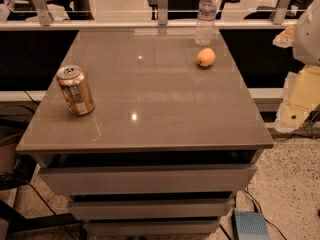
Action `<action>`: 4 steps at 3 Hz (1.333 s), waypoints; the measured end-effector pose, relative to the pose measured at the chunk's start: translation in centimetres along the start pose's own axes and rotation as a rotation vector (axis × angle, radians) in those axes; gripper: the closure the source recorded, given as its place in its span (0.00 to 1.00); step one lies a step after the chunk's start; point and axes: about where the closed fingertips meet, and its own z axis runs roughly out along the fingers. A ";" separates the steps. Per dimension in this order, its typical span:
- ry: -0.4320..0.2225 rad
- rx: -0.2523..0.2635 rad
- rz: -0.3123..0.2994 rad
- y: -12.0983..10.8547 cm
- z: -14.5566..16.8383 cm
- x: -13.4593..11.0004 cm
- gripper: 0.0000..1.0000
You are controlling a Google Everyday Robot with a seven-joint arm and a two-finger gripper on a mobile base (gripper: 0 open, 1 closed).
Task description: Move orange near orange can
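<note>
The orange (206,57) is a small round yellow-orange fruit at the far right of the grey tabletop (150,94). The orange can (75,90) is copper-coloured with a silver top and stands upright near the left edge, closer to the front. The two are far apart across the table. My gripper (299,101) shows as pale white-and-yellow parts at the right edge of the view. It is beyond the table's right side, higher than the orange, and touches nothing.
A clear plastic water bottle (206,15) stands at the far edge just behind the orange. Drawers (145,179) sit under the tabletop. A blue box (250,225) lies on the floor at the front right. A railing (150,24) runs behind the table.
</note>
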 end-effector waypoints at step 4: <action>-0.278 0.154 0.128 -9.2 7.8 -1.3 0.00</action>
